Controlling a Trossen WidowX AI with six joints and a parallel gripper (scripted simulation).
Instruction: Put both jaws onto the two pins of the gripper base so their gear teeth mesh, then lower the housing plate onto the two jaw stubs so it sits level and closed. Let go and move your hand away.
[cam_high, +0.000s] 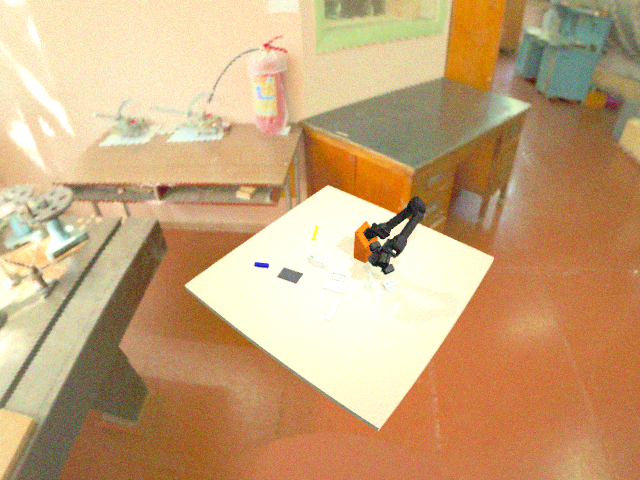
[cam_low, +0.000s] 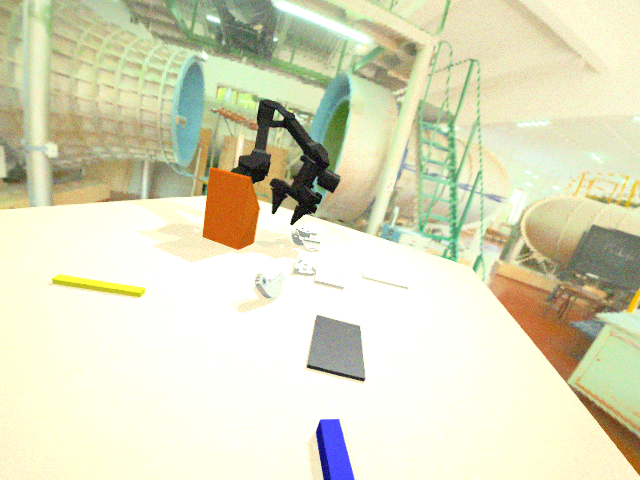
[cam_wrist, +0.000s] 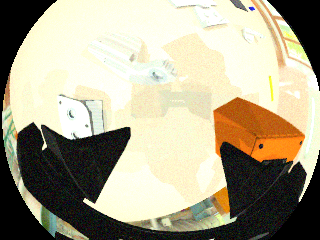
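Note:
My gripper (cam_low: 283, 217) (cam_wrist: 176, 136) is open and empty, above the table near the orange block. A pale jaw (cam_wrist: 145, 73) with a round hole lies ahead of the fingers in the wrist view. A white piece (cam_wrist: 83, 119) (cam_high: 389, 284) with two round features lies by the left finger, which partly covers it. Another jaw (cam_high: 316, 261) (cam_low: 272, 285) lies apart, farther out. A white piece (cam_low: 305, 266) (cam_wrist: 210, 16) with holes sits beside a flat white plate (cam_low: 329, 277) (cam_high: 334, 285). I cannot tell which piece is the base and which the housing plate. No jaw is seen mounted.
A tall orange block (cam_high: 360, 250) (cam_low: 230, 209) (cam_wrist: 250, 122) stands by the arm's base, close to the right finger in the wrist view. A white strip (cam_high: 331, 310), a dark plate (cam_high: 290, 275) (cam_low: 337, 347), a blue bar (cam_high: 261, 265) and a yellow bar (cam_high: 315, 233) lie on the table (cam_high: 361, 361).

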